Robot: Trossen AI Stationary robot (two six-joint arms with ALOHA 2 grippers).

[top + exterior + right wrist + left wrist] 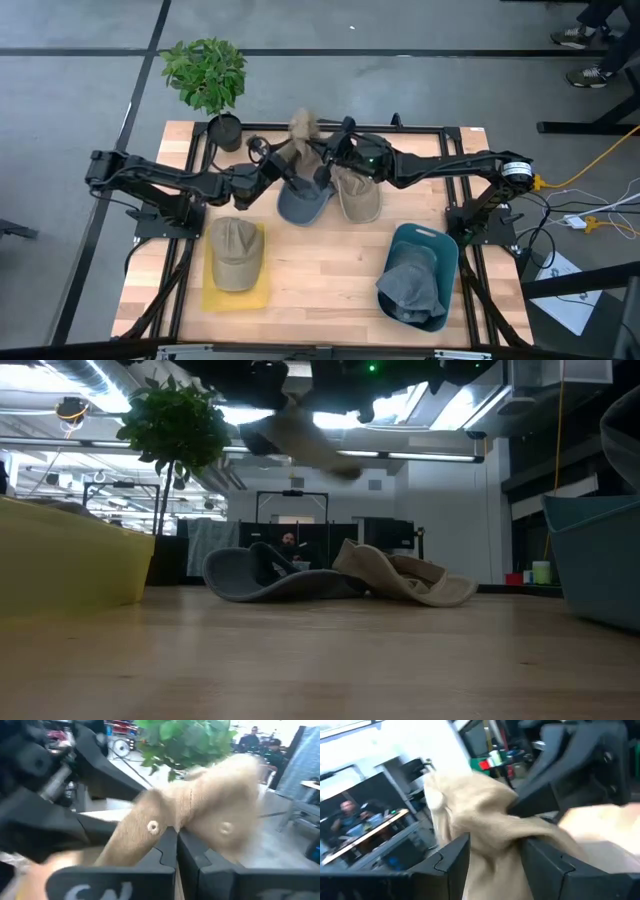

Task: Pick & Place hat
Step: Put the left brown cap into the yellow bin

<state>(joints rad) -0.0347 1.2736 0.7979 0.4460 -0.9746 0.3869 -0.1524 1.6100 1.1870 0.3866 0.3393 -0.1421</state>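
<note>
A tan cloth hat (302, 128) is held up above the far middle of the table, between both arms; in the low view the hat (300, 435) is well above the tabletop. My left gripper (281, 160) reaches it from the left and is part open around it. My right gripper (327, 158) reaches it from the right, shut on it. Below them a blue-grey cap (303, 205) and a beige cap (357, 197) lie on the wood. A khaki cap (235, 250) lies in a yellow bin (233, 296). A grey-blue hat (408, 287) sits in a teal bin (428, 240). My left gripper (495, 862) has a bunched fold of the tan hat's cloth (492, 837) between its two part-open fingers, not yet pinched. The hat is lifted clear of the table. My right gripper (177, 852) pinches the hat's crown cloth near an eyelet (152, 826) between nearly closed fingers; the rest of the crown (225, 805) bulges beyond them, clear of the table.
A potted plant (210, 78) stands at the far left corner of the table, close behind the left arm. Bare wood (325, 270) lies between the yellow bin and the teal bin. People sit at desks in the room beyond.
</note>
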